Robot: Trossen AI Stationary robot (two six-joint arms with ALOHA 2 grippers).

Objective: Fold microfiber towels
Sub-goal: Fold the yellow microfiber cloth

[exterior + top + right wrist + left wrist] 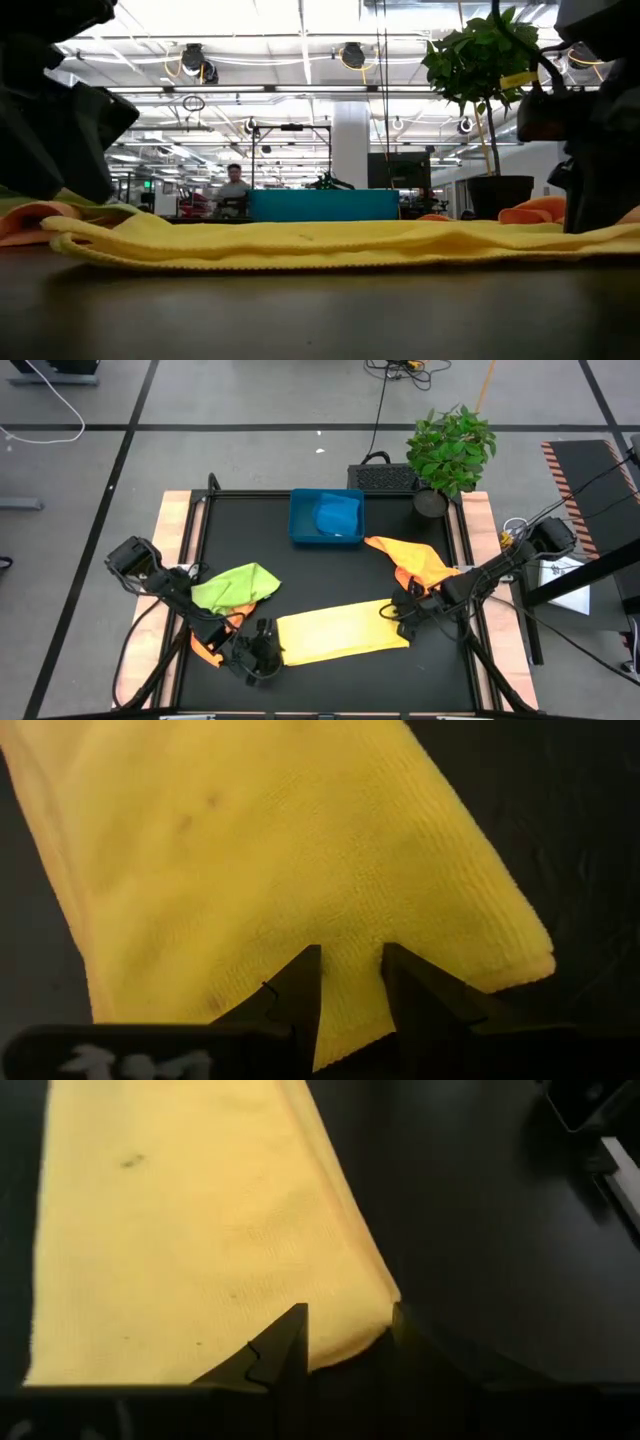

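Both grippers, left gripper (345,1342) and right gripper (350,982), are open at opposite ends of the half-folded soft yellow microfiber towel (340,632), while lime green towel (235,586) and orange towel (415,563) are lying crumpled, unfolded.

Overhead, table-level, two close wrist views

Bright ceiling lights (340,55) glare in the low view; near arms blur dark; the black surface (330,585) looks evenly lit.
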